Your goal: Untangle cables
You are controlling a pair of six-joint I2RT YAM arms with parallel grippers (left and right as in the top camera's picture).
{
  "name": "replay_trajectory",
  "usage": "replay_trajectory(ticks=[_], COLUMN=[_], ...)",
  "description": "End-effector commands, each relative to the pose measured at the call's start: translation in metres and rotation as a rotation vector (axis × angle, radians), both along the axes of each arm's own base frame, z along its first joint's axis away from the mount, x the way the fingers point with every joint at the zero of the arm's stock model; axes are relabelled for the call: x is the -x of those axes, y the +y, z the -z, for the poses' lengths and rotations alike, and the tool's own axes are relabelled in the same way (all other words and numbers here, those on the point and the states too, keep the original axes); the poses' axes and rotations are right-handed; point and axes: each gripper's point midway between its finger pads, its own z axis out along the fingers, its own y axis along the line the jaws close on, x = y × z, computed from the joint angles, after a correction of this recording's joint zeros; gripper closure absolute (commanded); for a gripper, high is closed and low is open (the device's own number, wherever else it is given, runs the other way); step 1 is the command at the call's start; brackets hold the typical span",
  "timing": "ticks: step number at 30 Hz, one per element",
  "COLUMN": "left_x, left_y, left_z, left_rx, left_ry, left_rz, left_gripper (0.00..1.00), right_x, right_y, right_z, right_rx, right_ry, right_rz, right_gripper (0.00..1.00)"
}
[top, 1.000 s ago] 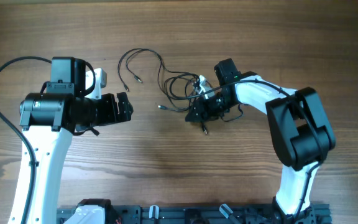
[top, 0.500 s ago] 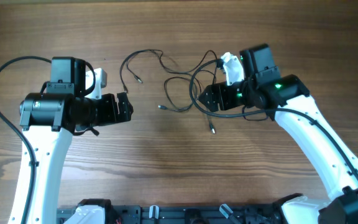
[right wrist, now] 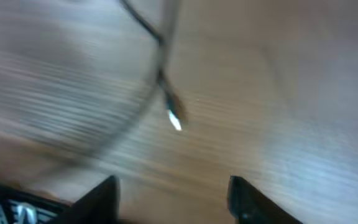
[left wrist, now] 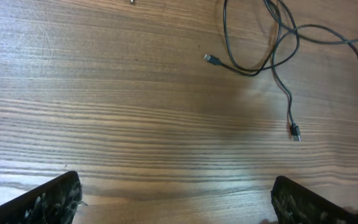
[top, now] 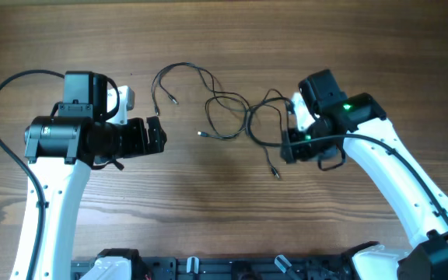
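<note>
The left tool hovers over the wooden desk. Its two fingers are spread wide apart, with only bare wood between them. Ahead of it, well clear of its tips, lie the cables, thin dark wires in loose overlapping loops.

In the left wrist view one loop ends in a small silvery plug straight ahead of the tool. A second strand runs back toward the tool and stops at another plug, off toward one finger.

The tangle runs on to the right tool, where several loops crowd against its tip. That tool's fingers stand apart, with nothing seen between them. Just ahead of them a blurred strand ends in a bright plug tip.
</note>
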Motion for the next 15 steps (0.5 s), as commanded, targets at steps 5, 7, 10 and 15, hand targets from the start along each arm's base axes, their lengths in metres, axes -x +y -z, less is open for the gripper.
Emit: replay_trajectory(ticks=[5, 7, 10, 15], left_x=[0.001, 0.001, 0.001, 0.001], left_y=[0.0, 0.0, 0.0, 0.0], left_z=[-0.001, -0.001, -0.001, -0.001], left_rx=[0.005, 0.005, 0.005, 0.005], left_ry=[-0.008, -0.007, -0.008, -0.008], left_rz=[0.016, 0.016, 0.017, 0.017], left_gripper=[0.0, 0.0, 0.0, 0.0], right_x=[-0.038, -0.05, -0.064, -0.095], right_y=[-0.08, -0.053, 0.017, -0.02], right_z=[-0.011, -0.008, -0.017, -0.011], right_rx=[0.404, 0.25, -0.087, 0.137], right_ry=[-0.226, -0.233, -0.279, -0.391], right_rz=[0.403, 0.376, -0.01, 0.069], right_gripper=[0.0, 0.0, 0.0, 0.01])
